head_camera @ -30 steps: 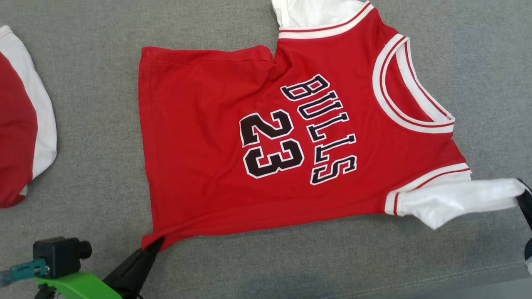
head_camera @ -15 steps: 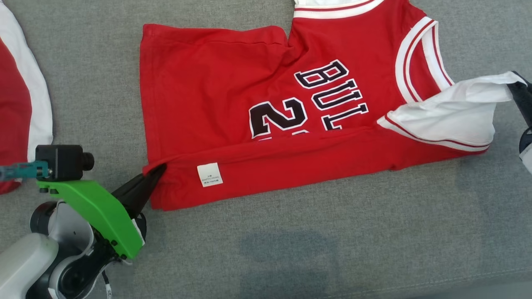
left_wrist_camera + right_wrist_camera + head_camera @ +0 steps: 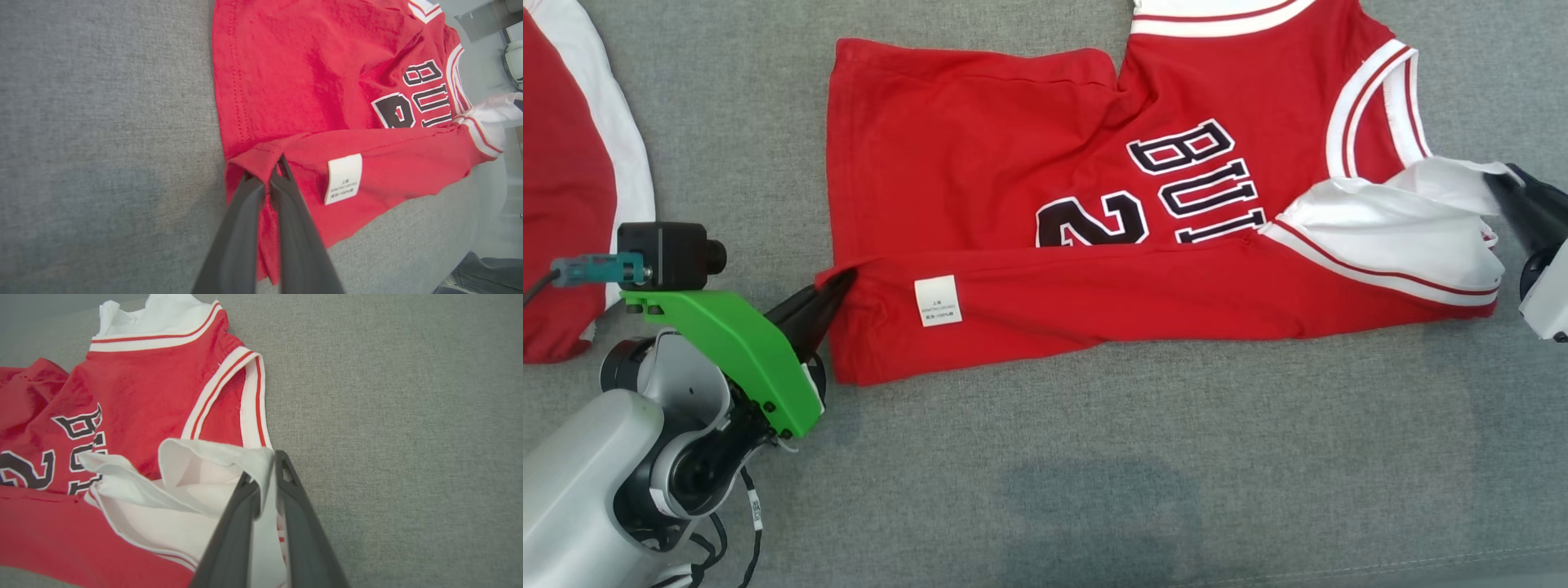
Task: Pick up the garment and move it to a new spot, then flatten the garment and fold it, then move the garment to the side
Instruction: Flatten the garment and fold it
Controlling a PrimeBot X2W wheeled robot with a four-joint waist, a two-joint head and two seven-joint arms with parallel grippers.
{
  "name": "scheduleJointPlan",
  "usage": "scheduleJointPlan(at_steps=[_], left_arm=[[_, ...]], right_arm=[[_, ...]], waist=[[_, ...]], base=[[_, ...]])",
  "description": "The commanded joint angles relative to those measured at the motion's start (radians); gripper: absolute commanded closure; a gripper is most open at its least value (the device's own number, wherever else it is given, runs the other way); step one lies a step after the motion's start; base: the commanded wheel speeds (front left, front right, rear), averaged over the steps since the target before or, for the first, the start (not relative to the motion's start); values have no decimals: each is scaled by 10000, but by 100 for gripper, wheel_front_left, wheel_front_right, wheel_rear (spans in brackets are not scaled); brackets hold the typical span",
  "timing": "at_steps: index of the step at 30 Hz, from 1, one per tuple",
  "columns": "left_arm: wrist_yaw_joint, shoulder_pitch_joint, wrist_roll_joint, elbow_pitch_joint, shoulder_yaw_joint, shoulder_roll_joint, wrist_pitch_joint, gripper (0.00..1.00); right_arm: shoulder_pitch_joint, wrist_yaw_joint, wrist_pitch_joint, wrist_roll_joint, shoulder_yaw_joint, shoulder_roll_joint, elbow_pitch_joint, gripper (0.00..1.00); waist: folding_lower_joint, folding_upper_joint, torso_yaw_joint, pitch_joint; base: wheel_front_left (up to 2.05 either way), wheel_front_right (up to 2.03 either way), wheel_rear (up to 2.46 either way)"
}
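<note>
The garment [image 3: 1013, 163] is a red jersey with white sleeves and black lettering, lying on the grey cloth surface. Its near long edge is folded over onto the front and covers the lower half of the number and letters. A white label [image 3: 938, 300] shows on the folded strip. My left gripper [image 3: 837, 282] is shut on the hem corner at the fold's left end, where its tips [image 3: 265, 173] pinch red cloth [image 3: 286, 81]. My right gripper [image 3: 1499, 181] holds the white sleeve beside the collar. White cloth of the garment [image 3: 143, 388] is pinched between that gripper's tips [image 3: 265, 469].
A second red and white garment [image 3: 564, 204] lies at the far left, close to my left arm. Bare grey surface [image 3: 1094, 457] stretches in front of the fold and to the right of the collar [image 3: 388, 416].
Both grippers have carried the garment's near edge away from me and over its front, so the label now faces up and the white sleeve lies by the collar. The camera shifted slightly.
</note>
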Motion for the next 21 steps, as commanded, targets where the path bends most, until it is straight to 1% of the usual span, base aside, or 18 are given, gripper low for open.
scheduleJointPlan(at_steps=[1, 2, 5, 9, 13, 15, 18, 21], left_arm=[[-36, -187, 58, 112, -5, -39, 12, 31], [-130, -246, 166, 172, -83, -40, 65, 0], [-293, -327, 200, 310, -162, 10, 175, 0], [-316, -89, 128, 182, -56, 312, 131, 0], [56, 516, 351, -356, 197, 841, -450, 0], [266, 1078, 201, -900, 271, 986, -760, 0], [522, 1828, 82, -1505, 306, 1269, -1129, 0], [609, 2287, -169, -1737, 319, 1055, -1362, 0]], right_arm=[[-129, 0, 81, -15, 1, -35, -33, 0], [-135, 0, 149, -41, 5, -78, -73, 0], [-176, 0, 206, -27, -54, -164, -252, 0], [-58, 0, 317, 210, -267, -302, -626, 0], [591, 0, 886, 661, -532, -422, -1080, 0], [1088, 2, 1306, 848, -591, -448, -1145, 0], [1724, 2, 1544, 709, -729, -554, -1042, 0], [2184, 2, 1353, 381, -792, -438, -795, 0]], waist=[[1, 0, -39, -71], [1, 0, -51, -109], [1, 0, -132, -267], [1, 0, -255, -571], [1, 0, -391, -826], [1, 0, -445, -824], [1, 0, -387, -681], [1, 0, -184, -487]], base=[[0, 0, 0], [0, 0, 0], [0, 0, 0], [0, 0, 0], [0, 0, 0], [0, 0, 0], [0, 0, 0], [0, 0, 0]])
